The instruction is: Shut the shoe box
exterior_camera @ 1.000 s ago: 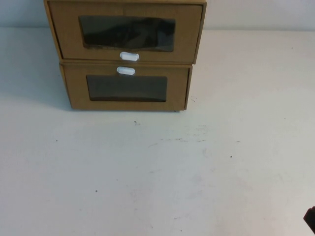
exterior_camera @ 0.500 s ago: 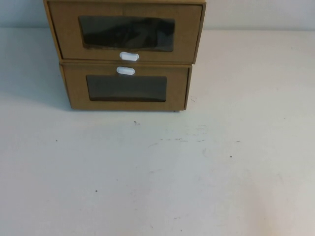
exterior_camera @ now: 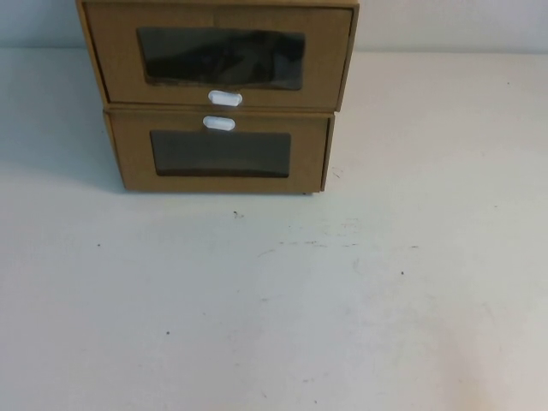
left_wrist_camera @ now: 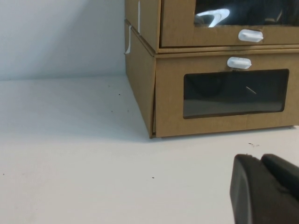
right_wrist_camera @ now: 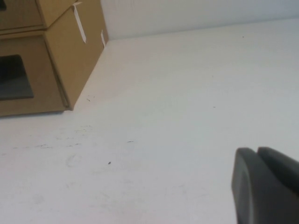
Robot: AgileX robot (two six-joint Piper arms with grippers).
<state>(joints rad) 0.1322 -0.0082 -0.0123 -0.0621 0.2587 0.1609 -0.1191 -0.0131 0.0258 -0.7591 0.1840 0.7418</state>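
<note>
Looks like a lab test bench: bare white table (exterior_camera: 342, 300), plain white wall (left_wrist_camera: 56, 37) right behind 2 stacked cardboard boxes (exterior_camera: 218, 103).

The white table (exterior_camera: 282, 300) is scuffed and speckled with small dark marks. Directly on it, at the far edge, rests one thing — the lower cardboard box (exterior_camera: 221, 154), white tab above its window.

The left gripper (left_wrist_camera: 266, 191) and right gripper (right_wrist_camera: 266, 186) are held level, high over the table — well apart from the box.

Soft even light, faint shadow left of boxes (exterior_camera: 218, 94), window glare.
</note>
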